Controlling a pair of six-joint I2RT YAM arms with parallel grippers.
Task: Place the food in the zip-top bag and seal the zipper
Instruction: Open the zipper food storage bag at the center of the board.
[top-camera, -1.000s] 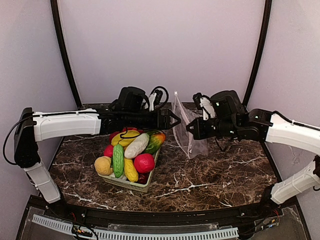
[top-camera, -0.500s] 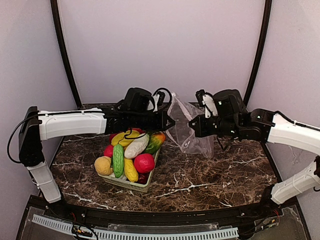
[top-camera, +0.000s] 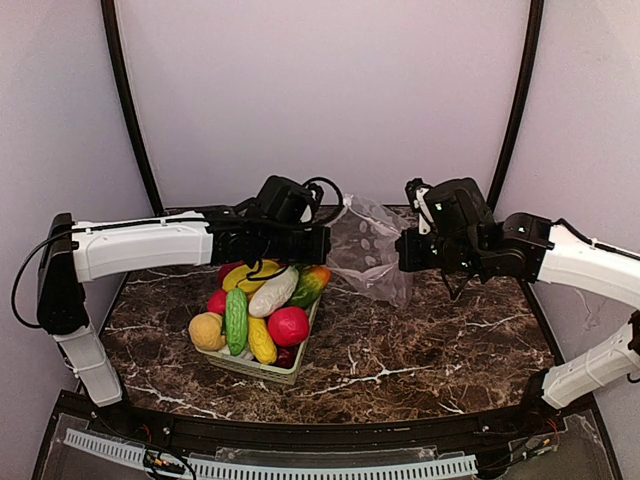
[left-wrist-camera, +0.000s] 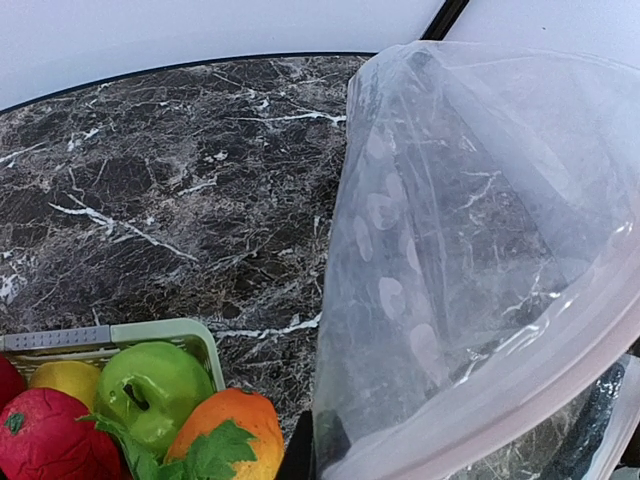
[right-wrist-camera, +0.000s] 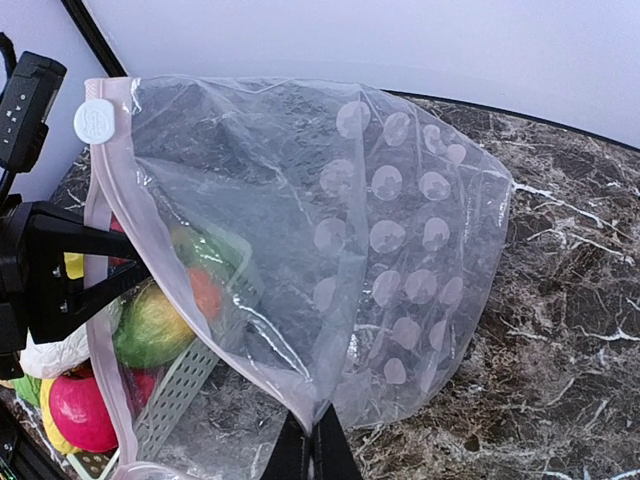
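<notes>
- left gripper (top-camera: 326, 241) + right gripper (top-camera: 402, 250) both pinched tight on the zip-top bag (top-camera: 365, 250) rim, bag strung btwn them w/ mouth open
- food (top-camera: 258, 305) all in basket (left-wrist-camera: 110, 336), none bagged
- risk imo: slick film slips a pinch → mouth flops shut. overpull could strain zipper (right-wrist-camera: 97, 210)

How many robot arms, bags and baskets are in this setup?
Robot arms: 2, the left arm and the right arm
zip-top bag: 1
pale green basket: 1
Total: 4
</notes>
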